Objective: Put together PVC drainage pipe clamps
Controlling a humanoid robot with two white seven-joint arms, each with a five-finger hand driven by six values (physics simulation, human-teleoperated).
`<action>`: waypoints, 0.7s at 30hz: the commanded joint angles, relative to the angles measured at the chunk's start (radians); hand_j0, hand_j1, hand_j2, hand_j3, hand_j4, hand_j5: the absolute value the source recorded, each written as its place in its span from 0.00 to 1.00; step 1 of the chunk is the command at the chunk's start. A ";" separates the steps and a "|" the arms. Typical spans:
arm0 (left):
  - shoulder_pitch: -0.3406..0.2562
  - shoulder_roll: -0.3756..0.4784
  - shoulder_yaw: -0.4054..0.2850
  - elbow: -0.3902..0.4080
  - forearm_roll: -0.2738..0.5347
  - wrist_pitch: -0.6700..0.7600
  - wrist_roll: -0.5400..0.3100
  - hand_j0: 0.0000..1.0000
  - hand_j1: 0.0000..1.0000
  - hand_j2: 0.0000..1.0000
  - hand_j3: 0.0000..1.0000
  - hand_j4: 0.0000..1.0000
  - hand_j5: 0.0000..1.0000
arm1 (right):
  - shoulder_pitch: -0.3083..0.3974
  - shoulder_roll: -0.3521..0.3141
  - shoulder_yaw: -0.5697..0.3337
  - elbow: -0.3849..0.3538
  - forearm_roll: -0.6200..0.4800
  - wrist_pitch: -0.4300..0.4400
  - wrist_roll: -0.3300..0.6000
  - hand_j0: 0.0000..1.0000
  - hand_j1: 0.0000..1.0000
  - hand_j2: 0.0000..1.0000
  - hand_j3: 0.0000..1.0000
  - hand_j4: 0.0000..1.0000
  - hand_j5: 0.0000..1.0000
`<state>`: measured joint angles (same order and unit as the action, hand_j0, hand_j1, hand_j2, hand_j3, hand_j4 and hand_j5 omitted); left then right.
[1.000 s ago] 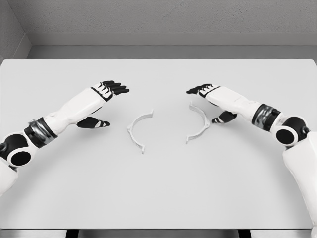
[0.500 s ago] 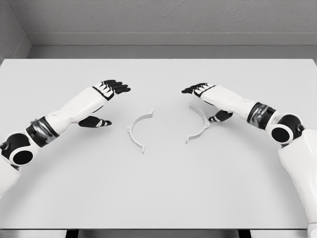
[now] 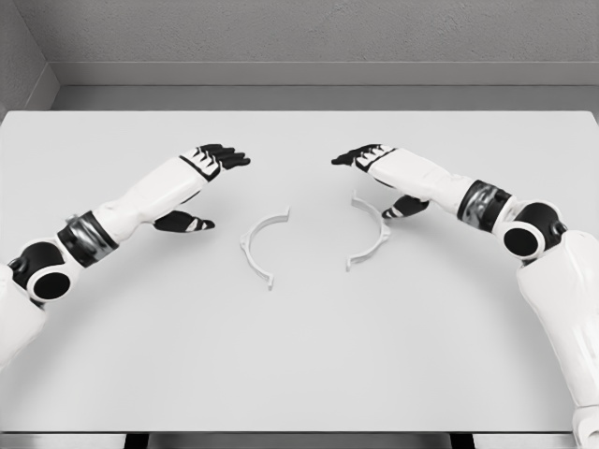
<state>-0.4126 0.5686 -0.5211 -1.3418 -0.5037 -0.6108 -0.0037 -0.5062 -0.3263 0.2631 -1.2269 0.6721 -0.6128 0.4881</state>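
Note:
Two white half-ring pipe clamp pieces lie flat mid-table, their hollow sides facing each other. The left half (image 3: 263, 239) lies apart from my left hand (image 3: 213, 192), which hovers open to its left, black fingers stretched over the table and thumb low. My right hand (image 3: 371, 183) is open as well; its fingers reach above the top end of the right half (image 3: 372, 234), and its thumb sits close to that piece's outer curve. I cannot tell if the thumb touches it. Neither hand holds anything.
The pale grey table (image 3: 299, 374) runs back to a grey wall (image 3: 299, 37). Both white forearms slant in from the lower corners.
Both hands have drifted inward and slightly up. The right hand moved left over the right half, which has slid a little to the left. The left half has not moved.

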 commanded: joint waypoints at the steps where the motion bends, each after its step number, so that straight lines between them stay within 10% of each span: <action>1: 0.000 -0.001 -0.003 0.004 0.007 0.000 0.001 1.00 1.00 1.00 1.00 1.00 1.00 | 0.000 0.000 0.002 0.006 -0.006 0.002 0.000 1.00 1.00 1.00 1.00 1.00 1.00; 21: 0.002 -0.035 -0.062 0.062 0.005 0.000 0.001 1.00 1.00 1.00 1.00 1.00 1.00 | -0.066 0.033 0.022 0.122 0.009 0.002 -0.002 1.00 1.00 1.00 1.00 1.00 1.00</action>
<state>-0.4111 0.5340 -0.5775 -1.2889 -0.5047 -0.6108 -0.0037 -0.5722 -0.2930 0.2852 -1.1057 0.6867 -0.6132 0.4868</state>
